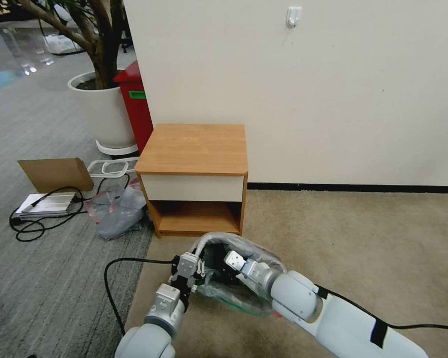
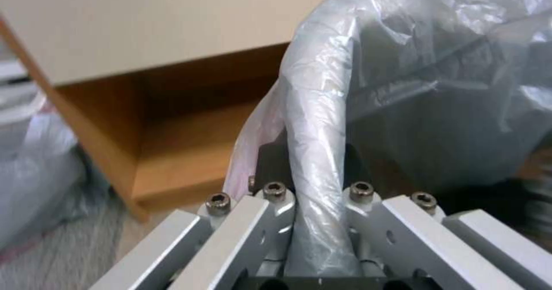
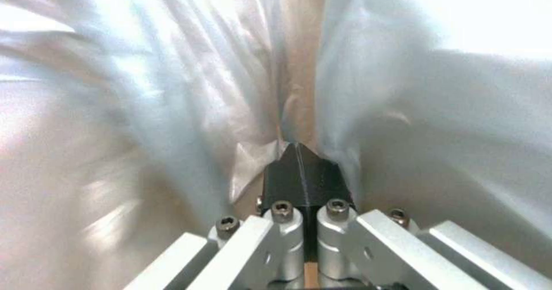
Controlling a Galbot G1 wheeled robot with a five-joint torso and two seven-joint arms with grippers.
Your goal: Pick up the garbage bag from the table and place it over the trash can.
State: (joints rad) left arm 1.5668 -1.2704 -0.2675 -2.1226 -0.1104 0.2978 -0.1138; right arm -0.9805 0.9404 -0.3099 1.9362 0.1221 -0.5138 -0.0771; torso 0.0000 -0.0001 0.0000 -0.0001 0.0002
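Below the nightstand (image 1: 191, 149), lower centre, you have one garbage bag (image 1: 254, 248) and two grippers: left gripper (image 2: 313, 186) clamps its rim, right gripper (image 3: 299, 169) pinches plastic.

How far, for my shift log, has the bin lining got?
Done: the table top is bare and the garbage bag sits draped over the trash can. In hand: the left claw pinches the bag-covered rim, and the right claw is shut on film inside. Left: probably seating the film all round and releasing; the near rim is hidden.
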